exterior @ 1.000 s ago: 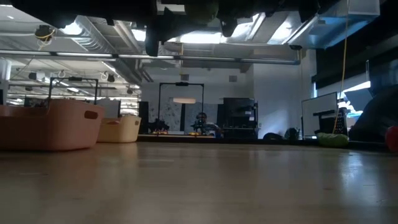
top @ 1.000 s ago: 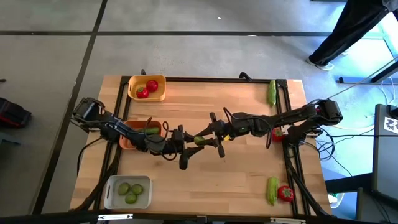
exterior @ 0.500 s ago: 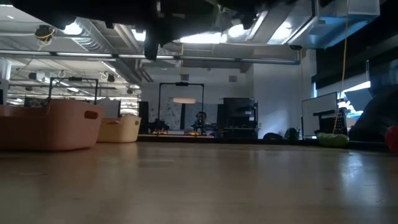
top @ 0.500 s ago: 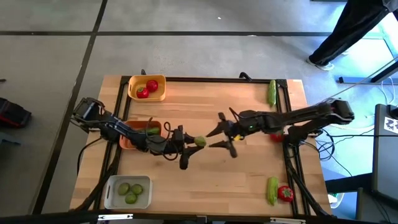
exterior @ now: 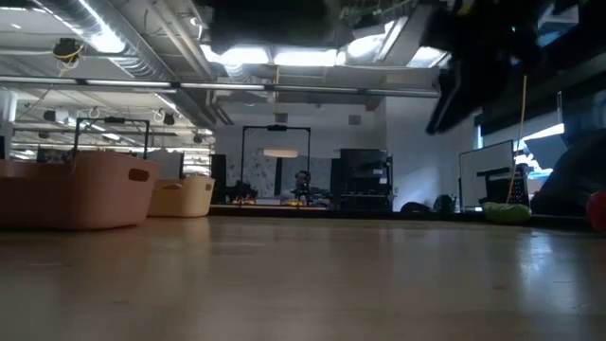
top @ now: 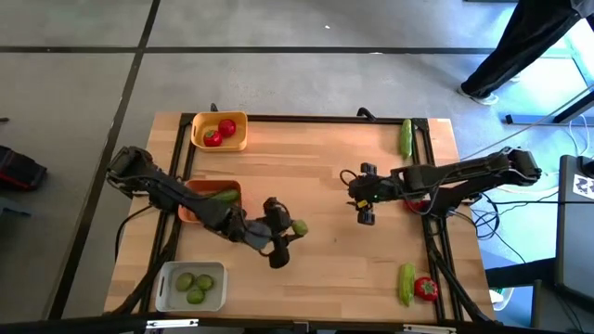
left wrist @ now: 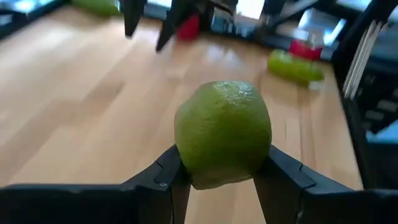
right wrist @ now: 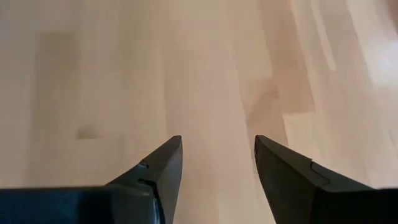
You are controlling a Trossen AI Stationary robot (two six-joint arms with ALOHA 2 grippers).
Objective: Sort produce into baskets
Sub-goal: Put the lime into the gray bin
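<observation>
My left gripper (top: pixel 290 230) is shut on a pale-green lime (left wrist: pixel 222 124) above the middle of the table. My right gripper (top: pixel 366 217) hangs open right of centre, with only bare wood between its fingers (right wrist: pixel 163 163). The yellow basket (top: pixel 198 137) at the far left holds red tomatoes (top: pixel 219 133). The orange basket (top: pixel 188 211) holds a cucumber (top: pixel 223 195). The white basket (top: pixel 165 289) at the near left holds limes (top: pixel 195 284). My left gripper pinches the lime by its two opposite sides (left wrist: pixel 186 163), one finger on each, low on the fruit. The fingers come from the table's left, slanting a little downward. The lime is lifted clear of the table and stands out beyond the fingertips.
Loose produce lies along the right side: a cucumber (top: pixel 406 136) at the far edge, a tomato (top: pixel 414 200) half under my right arm, and a cucumber (top: pixel 406 283) beside a tomato (top: pixel 426 289) at the near right. A person's legs (top: pixel 520 46) show beyond the table.
My right gripper has opened, let go of the lime and drawn back toward the table's right edge, tipping downward. My left gripper has kept the lime, turned, and carried it a little toward the near edge.
</observation>
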